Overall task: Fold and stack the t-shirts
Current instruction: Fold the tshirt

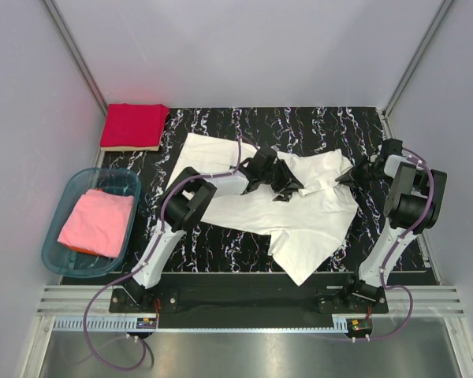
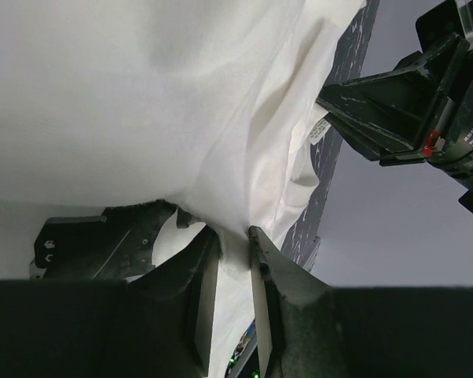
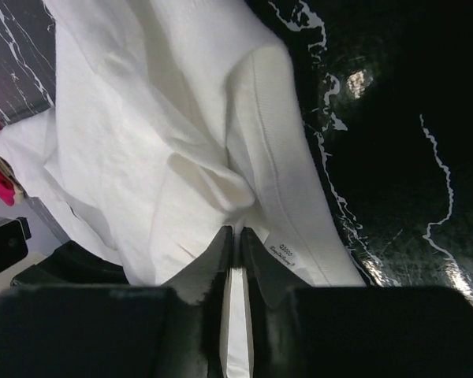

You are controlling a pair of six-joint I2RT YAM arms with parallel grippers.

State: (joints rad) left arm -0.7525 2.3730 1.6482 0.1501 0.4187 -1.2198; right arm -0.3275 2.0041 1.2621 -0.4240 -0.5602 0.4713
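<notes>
One folded red t-shirt point(image 1: 134, 124) lies squared off at the far left corner of the black, white-veined marble-pattern bench point(image 1: 221, 126), seemingly on a thin tan layer that I cannot identify. I take it as the start of the stack.

The crumpled white cotton t-shirt point(image 1: 299, 228) is the piece in hand. It sprawls from the left part of the bench toward the right edge, with one flap trailing toward the near edge, and it is creased, with no clean fold in it yet.

The left arm point(image 1: 181, 205) reaches to the shirt's middle. In its wrist view the left jaws are drawn close together with a ridge of white cloth pinched between them.

The right arm point(image 1: 410, 197) reaches the shirt's far right part near the right edge. The right jaws are nearly closed on a thin fold of cloth, just beside a hem with a small printed label point(image 3: 286, 250).

A loosely bunched pink t-shirt point(image 1: 98, 222) waits in the translucent blue plastic basket point(image 1: 47, 250) off the left edge, with a sliver of orange under it.

By my reading, roughly a third is done. The white shirt needs flattening, folding and carrying to the red one, and then the basket's contents follow.
</notes>
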